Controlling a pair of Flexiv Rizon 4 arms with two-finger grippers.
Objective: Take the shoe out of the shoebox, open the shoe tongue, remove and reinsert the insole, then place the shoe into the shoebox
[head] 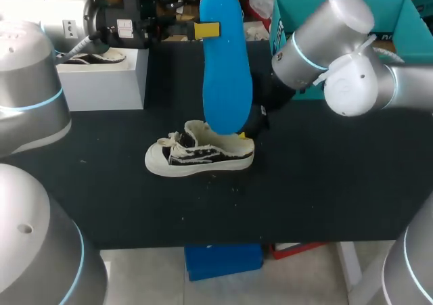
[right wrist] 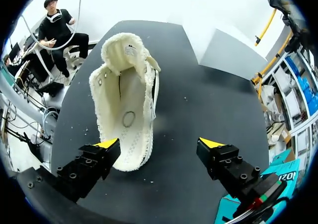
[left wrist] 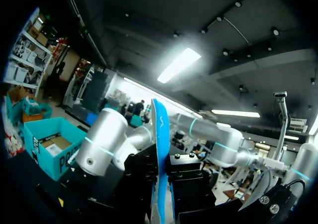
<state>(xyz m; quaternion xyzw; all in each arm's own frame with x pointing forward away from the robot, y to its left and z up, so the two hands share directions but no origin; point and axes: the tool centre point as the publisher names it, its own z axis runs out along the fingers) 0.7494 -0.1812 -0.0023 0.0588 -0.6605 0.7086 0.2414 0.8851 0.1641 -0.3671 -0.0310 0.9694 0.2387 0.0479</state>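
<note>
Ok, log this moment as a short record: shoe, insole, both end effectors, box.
shoe: on its sole on the table, opening spread wide, insole out
insole: blue, held upright, its lower end over the shoe's opening
left end effector: shut on the insole near its upper end
right end effector: open, at the shoe's heel, not gripping it
white box: at the table's left rear, holding a second shoe

1 blue foam insole. 2 cream-and-black canvas sneakers, the second sneaker up on 1 white rectangular box. 1 teal cardboard shoebox. 1 black table.
</note>
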